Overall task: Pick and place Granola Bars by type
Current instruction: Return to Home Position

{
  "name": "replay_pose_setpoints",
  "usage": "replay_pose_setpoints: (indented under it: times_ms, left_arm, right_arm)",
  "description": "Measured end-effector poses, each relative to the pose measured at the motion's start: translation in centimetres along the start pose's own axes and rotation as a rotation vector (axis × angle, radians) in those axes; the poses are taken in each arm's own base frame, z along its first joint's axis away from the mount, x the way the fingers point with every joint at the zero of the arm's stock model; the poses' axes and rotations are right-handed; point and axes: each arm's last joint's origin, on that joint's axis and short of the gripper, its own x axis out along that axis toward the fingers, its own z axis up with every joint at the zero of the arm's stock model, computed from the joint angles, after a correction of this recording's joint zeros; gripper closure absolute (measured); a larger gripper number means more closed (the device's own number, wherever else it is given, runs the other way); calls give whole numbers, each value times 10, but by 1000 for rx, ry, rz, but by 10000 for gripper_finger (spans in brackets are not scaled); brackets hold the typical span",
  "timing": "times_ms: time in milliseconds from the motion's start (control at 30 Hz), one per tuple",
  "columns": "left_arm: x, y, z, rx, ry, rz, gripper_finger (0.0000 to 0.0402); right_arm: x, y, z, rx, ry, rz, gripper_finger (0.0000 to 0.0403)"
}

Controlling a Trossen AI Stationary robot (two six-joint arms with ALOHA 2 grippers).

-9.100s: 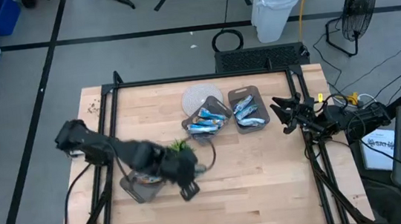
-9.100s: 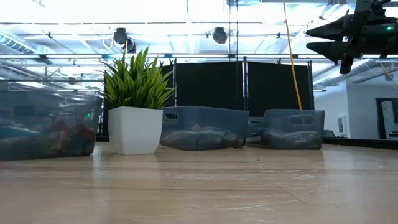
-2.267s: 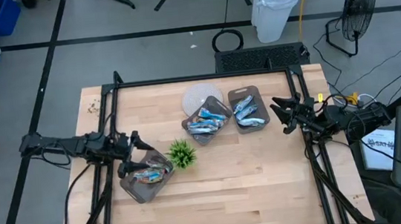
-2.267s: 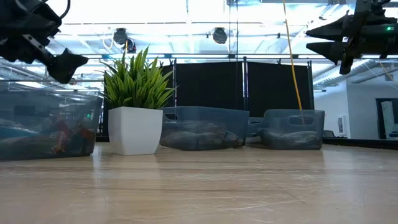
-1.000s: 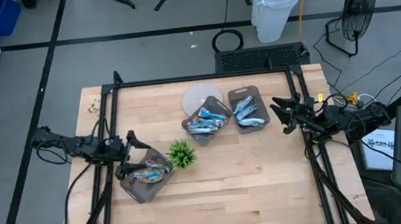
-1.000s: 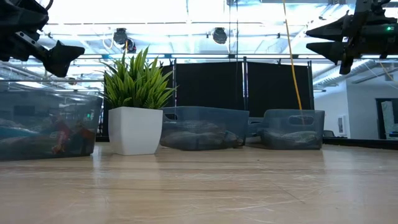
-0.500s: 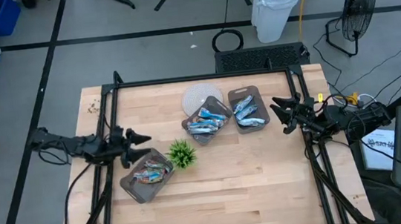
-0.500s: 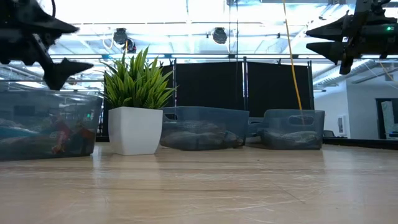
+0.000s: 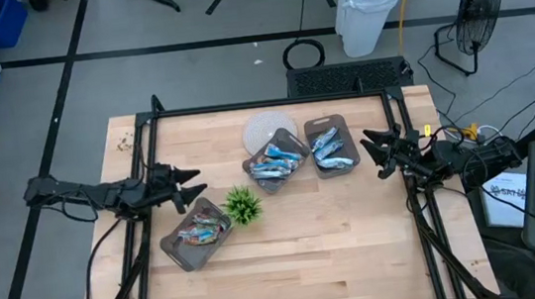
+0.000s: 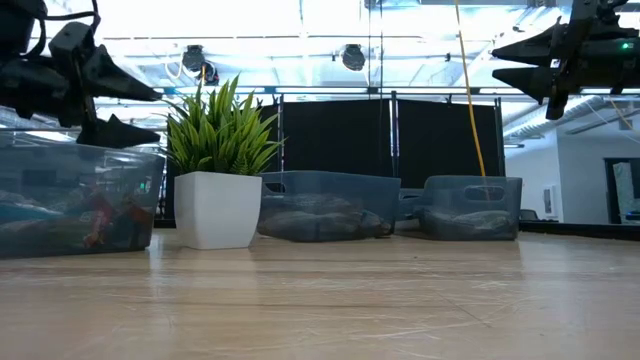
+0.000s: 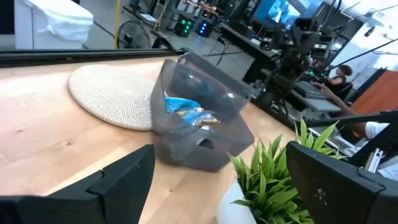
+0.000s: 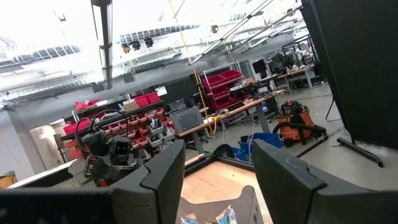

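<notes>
1. Left gripper (image 9: 199,182) hangs over the bench (image 9: 338,252) at 9 o'clock, jaws wide apart and empty. Right gripper (image 9: 370,155) waits raised off the 3 o'clock edge, jaws also apart, holding nothing.
2. Red-marked bars (image 9: 197,234) lie in the tray (image 9: 174,251) at 8 o'clock. Blue bars (image 9: 277,160) fill two trays (image 9: 339,122) side by side at 12 to 1 o'clock. No bar is loose on the bench.
3. Risk: in the low view the left gripper's lower finger sits just above the 8 o'clock tray's rim. If the arm pulls back without rising, it could catch the rim, drag or tip the tray and spill sorted bars.
4. Risk: the plant (image 9: 243,205) stands just beside that tray, toward 3 o'clock. A swing that way would brush the leaves, and the pot could topple onto the tray.
5. Risk: the 12 o'clock tray overlaps the edge of the round mat (image 9: 263,128). With that uneven footing, any knock shifts it.
6. Bar markings are too small to confirm every type, so a mis-sorted bar may go unnoticed.
</notes>
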Motion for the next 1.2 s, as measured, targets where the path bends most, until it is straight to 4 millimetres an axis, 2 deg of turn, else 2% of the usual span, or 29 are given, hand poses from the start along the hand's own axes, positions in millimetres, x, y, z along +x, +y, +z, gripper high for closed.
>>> replay_pose_setpoints:
  times_ms: [733,1033,1200]
  left_arm:
    - [-1,-1,1,1,-17,-19,41]
    - [-12,-1,13,203,-142,-62,41]
    - [-12,-2,13,308,-149,-61,41]
  right_arm:
    - [0,0,0,0,0,0,222]
    - [0,0,0,0,1,0,222]
    - [0,0,0,0,0,0,222]
